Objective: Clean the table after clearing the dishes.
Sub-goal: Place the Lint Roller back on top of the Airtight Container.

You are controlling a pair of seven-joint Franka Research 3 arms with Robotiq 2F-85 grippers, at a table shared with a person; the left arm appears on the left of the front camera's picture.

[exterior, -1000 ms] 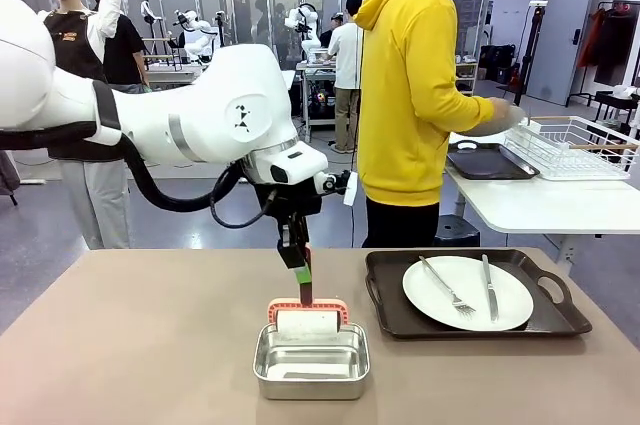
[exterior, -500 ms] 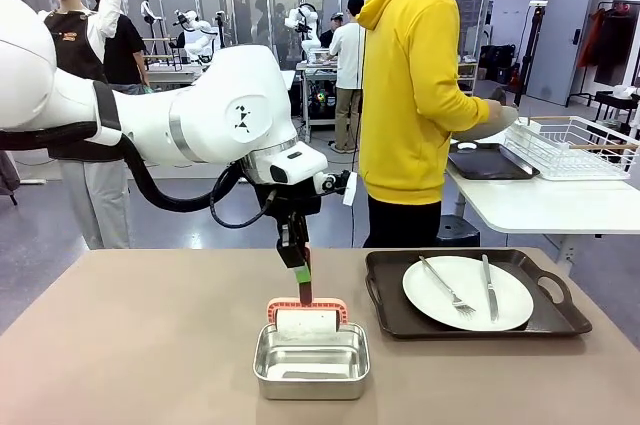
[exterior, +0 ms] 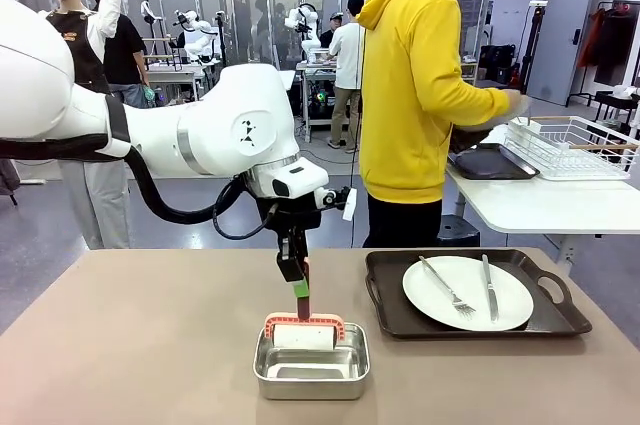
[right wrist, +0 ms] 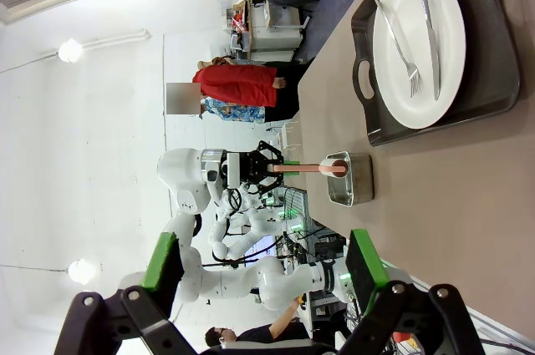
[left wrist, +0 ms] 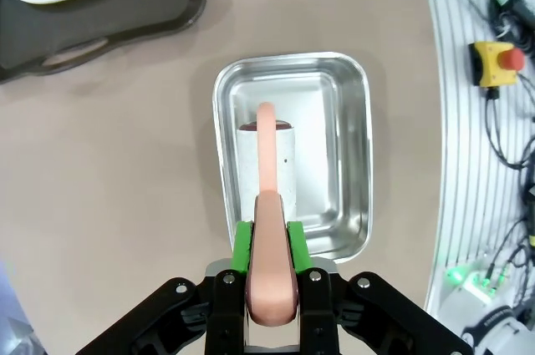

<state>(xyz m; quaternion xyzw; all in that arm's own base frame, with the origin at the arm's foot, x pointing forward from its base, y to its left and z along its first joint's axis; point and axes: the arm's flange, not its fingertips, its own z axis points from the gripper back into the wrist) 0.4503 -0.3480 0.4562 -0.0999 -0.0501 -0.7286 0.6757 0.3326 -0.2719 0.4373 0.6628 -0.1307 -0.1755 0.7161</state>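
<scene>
front view: left gripper (exterior: 303, 293) hangs over a steel pan (exterior: 311, 370) on the table (exterior: 140, 345), its jaws clamped on a pink-handled roller (exterior: 303, 325) whose head sits inside the pan. the dishes lie near it to the right: a white plate (exterior: 440, 300) with fork (exterior: 446, 286) and knife (exterior: 488, 288) on a dark tray (exterior: 385, 317)

left wrist view: green pads (left wrist: 242, 242) pinch the handle, and the white roll is down in the pan

right wrist view: right gripper (right wrist: 263, 267) stands wide open and empty, with the tray and plate far ahead

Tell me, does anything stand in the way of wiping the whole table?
Yes. The tray with the plate, fork and knife sits on the table's right part, and the steel pan sits near the front middle.
</scene>
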